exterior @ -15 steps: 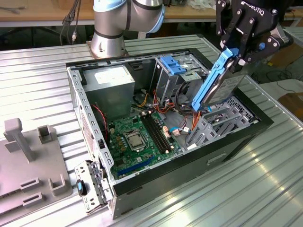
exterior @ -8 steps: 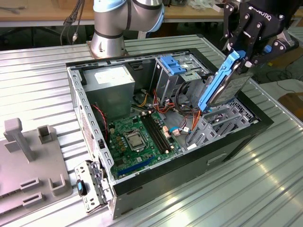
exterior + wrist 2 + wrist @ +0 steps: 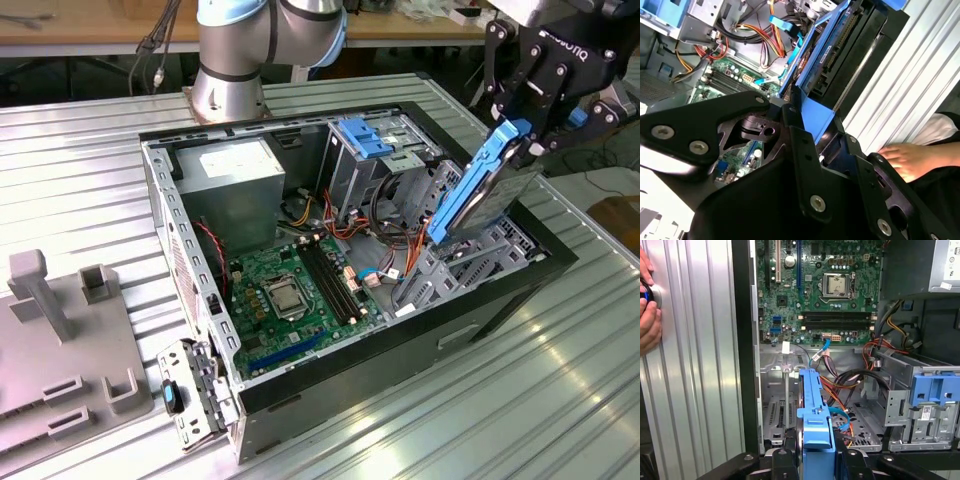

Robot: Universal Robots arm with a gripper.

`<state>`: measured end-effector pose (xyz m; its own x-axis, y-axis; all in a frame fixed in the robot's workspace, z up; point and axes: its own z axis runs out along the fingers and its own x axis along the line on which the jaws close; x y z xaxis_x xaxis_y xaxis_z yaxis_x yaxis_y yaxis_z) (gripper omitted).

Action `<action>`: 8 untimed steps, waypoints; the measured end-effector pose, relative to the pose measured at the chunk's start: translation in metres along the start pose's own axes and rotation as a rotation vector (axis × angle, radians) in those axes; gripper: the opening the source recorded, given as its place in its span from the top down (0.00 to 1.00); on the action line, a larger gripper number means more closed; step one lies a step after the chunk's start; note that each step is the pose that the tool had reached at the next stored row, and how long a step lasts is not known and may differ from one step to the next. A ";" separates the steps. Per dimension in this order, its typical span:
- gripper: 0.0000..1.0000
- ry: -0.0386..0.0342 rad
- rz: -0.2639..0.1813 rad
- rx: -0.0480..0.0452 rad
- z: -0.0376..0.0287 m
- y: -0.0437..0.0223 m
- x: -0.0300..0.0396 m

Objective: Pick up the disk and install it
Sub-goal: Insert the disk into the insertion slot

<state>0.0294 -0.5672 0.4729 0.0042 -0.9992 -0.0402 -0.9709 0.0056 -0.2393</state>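
In the black gripper [image 3: 520,135], the disk [image 3: 482,195] is dark grey with bright blue rails. Below the gripper are the green motherboard [image 3: 290,290] and the orange, red and yellow cables [image 3: 395,245], inside a black case [image 3: 400,345] with silver-grey inner walls. The table [image 3: 90,150] underneath is ribbed silver metal.

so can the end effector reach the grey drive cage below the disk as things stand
Probably yes: the end effector, shut on the disk, hangs tilted just above the grey drive cage. The case side is off and the cables lie beside the cage, not across it.
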 end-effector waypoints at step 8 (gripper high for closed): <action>0.63 0.0009 0.003 0.0001 0.0066 -0.0082 0.0035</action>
<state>0.0389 -0.5706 0.4683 0.0008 -0.9992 -0.0401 -0.9709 0.0089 -0.2393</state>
